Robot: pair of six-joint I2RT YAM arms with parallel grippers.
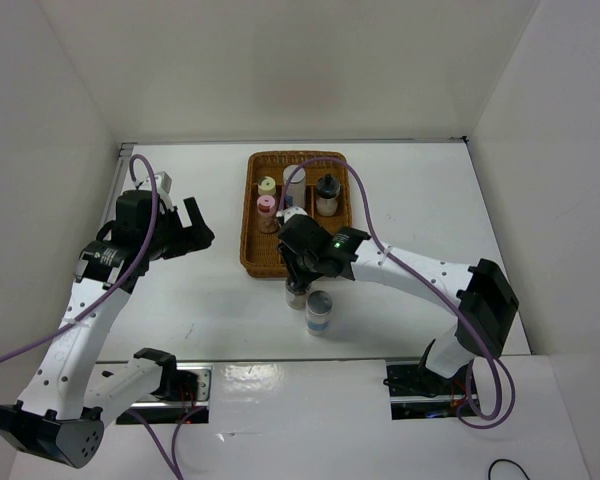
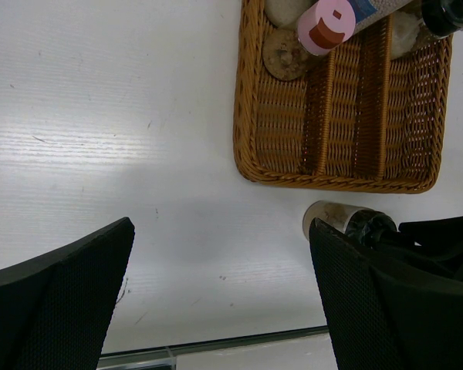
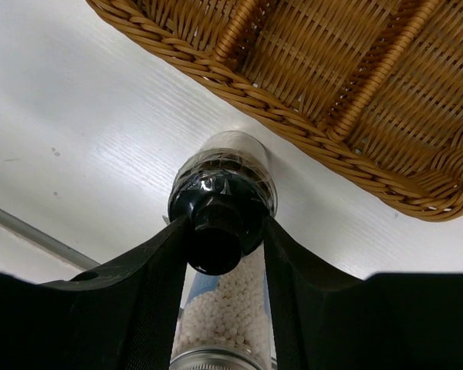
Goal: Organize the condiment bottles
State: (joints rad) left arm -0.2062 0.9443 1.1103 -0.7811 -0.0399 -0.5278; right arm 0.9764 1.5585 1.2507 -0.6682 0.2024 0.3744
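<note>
A wicker basket (image 1: 252, 235) holds a cream-capped bottle (image 1: 267, 185), a pink-capped bottle (image 1: 267, 206), a tall white bottle (image 1: 295, 184) and a black-capped bottle (image 1: 327, 194). My right gripper (image 1: 298, 268) is closing on the black cap of a second black-capped bottle (image 3: 220, 202), which is upright just in front of the basket's near rim (image 3: 293, 131). I cannot tell whether its base touches the table. The pale grey bottle with the blue label (image 1: 320, 313) stands beside it, nearer my bases. My left gripper (image 1: 194, 231) is open and empty over the table left of the basket.
White walls enclose the table on three sides. The left wrist view shows the basket's near left corner (image 2: 251, 166), the pink cap (image 2: 328, 27) and the second black-capped bottle. A table seam (image 2: 216, 341) runs along the near edge.
</note>
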